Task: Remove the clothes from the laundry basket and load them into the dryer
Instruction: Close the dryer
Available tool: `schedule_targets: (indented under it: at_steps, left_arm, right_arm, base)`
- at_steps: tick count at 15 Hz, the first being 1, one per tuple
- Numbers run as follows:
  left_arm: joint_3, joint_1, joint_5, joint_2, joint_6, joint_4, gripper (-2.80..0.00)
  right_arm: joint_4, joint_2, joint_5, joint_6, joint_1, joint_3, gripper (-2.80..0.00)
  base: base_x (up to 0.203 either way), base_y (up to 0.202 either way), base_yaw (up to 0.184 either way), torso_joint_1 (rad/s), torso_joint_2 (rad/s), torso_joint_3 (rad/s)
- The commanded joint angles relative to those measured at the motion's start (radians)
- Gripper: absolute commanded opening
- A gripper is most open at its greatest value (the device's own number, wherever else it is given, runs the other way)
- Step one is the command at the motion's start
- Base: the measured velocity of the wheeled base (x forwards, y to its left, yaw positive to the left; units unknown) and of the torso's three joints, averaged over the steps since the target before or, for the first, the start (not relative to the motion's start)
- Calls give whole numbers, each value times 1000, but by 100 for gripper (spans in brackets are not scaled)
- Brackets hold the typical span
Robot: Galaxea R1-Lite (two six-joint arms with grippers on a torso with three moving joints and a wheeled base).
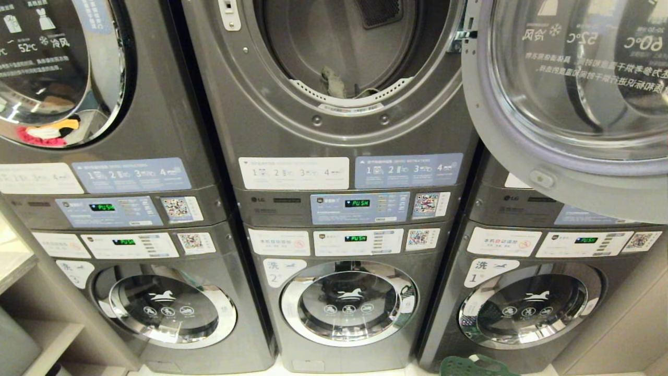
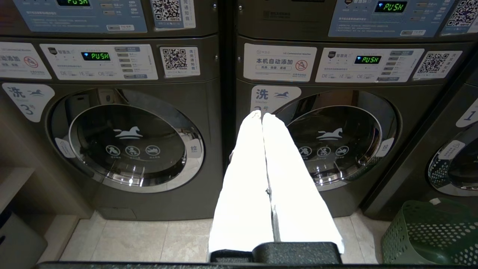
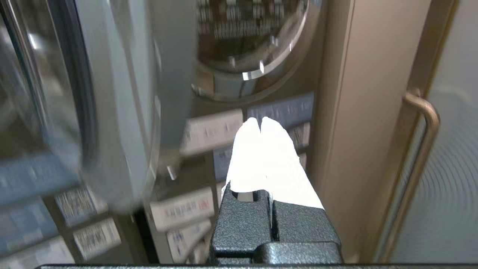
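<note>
Right now we have nothing in hand. Our left pincer (image 2: 262, 116) is pressed fully shut and empty, pointing down at the lower washers. Our right pincer (image 3: 260, 121) is likewise fully shut and empty, aimed slightly down near the swung-out dryer door (image 1: 574, 104) and a beige wall panel.

From the head view, the dryer (image 1: 344, 57) stands open at twelve o'clock, a scrap of grey cloth (image 1: 332, 81) lying at its lip. The laundry basket (image 1: 472, 365), green and perforated, sits on the floor at about five o'clock, only its rim peeking in. In the left wrist view the basket (image 2: 429, 231) lies well off toward the robot's right, below the pincer's line. Its contents are not visible to us.

We judge the right arm the nearer one. The reach must go down and rightward to the basket, away from the drum overhead, and either pincer must open first.
</note>
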Motion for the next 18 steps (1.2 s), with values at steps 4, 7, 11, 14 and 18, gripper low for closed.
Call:
schedule_targets:
  at_steps: [4, 7, 11, 14, 18]
  left_arm:
    - [2, 0, 1, 0, -1, -1, -280]
    - [2, 0, 1, 0, -1, -1, -280]
    - [2, 0, 1, 0, -1, 1, -280]
    - [2, 0, 1, 0, -1, -1, -280]
    - [2, 0, 1, 0, -1, -1, -280]
  right_arm:
    - [-35, 130, -2, -5, 0, -57, -280]
    - [-35, 131, 0, -1, 0, -58, -280]
    - [-35, 132, 142, 8, 6, -55, -280]
    - [-35, 118, 245, 10, 6, -45, -280]
    - [-28, 49, 375, 7, 7, -9, -280]
  base:
    - [0, 0, 0, 0, 0, 0]
    - [0, 0, 0, 0, 0, 0]
    - [0, 0, 0, 0, 0, 0]
    - [0, 0, 0, 0, 0, 0]
    - [0, 0, 0, 0, 0, 0]
